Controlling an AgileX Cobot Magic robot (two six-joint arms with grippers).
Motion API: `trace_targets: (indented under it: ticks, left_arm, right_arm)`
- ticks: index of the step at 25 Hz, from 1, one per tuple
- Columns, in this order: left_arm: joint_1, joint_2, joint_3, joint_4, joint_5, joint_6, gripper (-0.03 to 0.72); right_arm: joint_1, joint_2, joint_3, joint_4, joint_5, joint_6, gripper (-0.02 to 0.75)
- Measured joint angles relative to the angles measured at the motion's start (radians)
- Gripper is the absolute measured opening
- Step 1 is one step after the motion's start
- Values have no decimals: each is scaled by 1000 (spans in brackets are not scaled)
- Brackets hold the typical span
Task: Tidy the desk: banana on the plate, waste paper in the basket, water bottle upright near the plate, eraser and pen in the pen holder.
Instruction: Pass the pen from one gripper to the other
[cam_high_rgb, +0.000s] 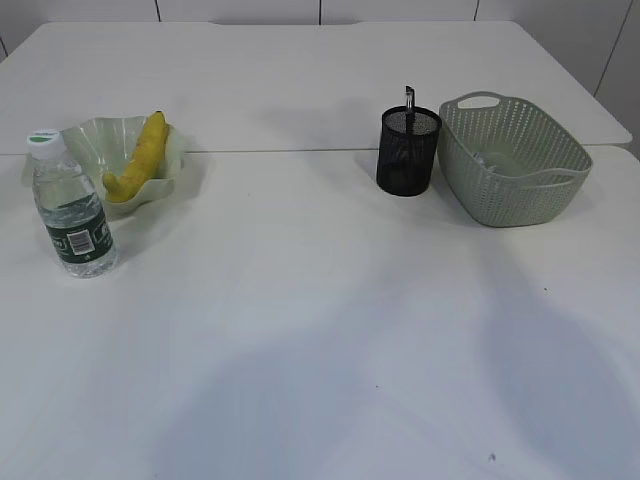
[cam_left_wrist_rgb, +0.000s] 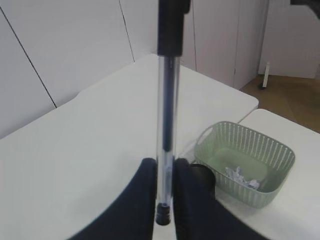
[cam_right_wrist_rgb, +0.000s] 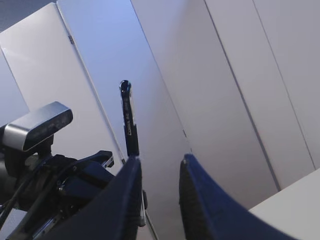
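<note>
Pinching a pen (cam_left_wrist_rgb: 166, 125) between its two dark fingers (cam_left_wrist_rgb: 145, 200), the left gripper (cam_left_wrist_rgb: 165, 192) shows jaws pressed against the clear barrel low in the left wrist frame. We see the pen standing upright, its black cap at the top edge and its dark tip just below the fingers. In the right wrist view the right gripper (cam_right_wrist_rgb: 159, 192) has its jaws spread with a clear gap and nothing between them; we also see a pen (cam_right_wrist_rgb: 128, 120) rising beyond its left finger, held by the other arm (cam_right_wrist_rgb: 55, 185) at the lower left.

In the exterior view neither gripper appears. We find the pen holder (cam_high_rgb: 407, 151), a black mesh cup, right of centre in the upper half, with a dark, clip-topped object (cam_high_rgb: 409, 98) protruding from it. Just to its right stands the basket (cam_high_rgb: 513, 190), a grey-green woven tub. In the left wrist view the same basket (cam_left_wrist_rgb: 220, 145) holds crumpled waste paper (cam_left_wrist_rgb: 242, 177) on its floor.

At the upper left of the exterior frame the banana (cam_high_rgb: 140, 155) lies in the plate (cam_high_rgb: 95, 135), a pale green wavy-rimmed dish. The water bottle (cam_high_rgb: 72, 205) stands upright directly in front of the plate, at its left side, white cap on top, dark label low on its body. All items rest on a white table (cam_high_rgb: 320, 330).
</note>
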Motion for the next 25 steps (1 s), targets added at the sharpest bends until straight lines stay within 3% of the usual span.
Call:
trace_targets:
  ticks: [7, 12, 15, 25]
  left_arm:
    - [0, -14, 0, -47, -2, 0, 41]
    - [0, -14, 0, -86, -4, 0, 41]
    - [0, -14, 0, -115, -6, 0, 41]
    - [0, -14, 0, -212, -9, 7, 41]
  right_arm:
    - [80, 0, 0, 0, 0, 5, 213]
    - [101, 0, 0, 0, 0, 14, 355]
    - [101, 0, 0, 2, 0, 17, 403]
    - [101, 0, -7, 2, 0, 19, 418]
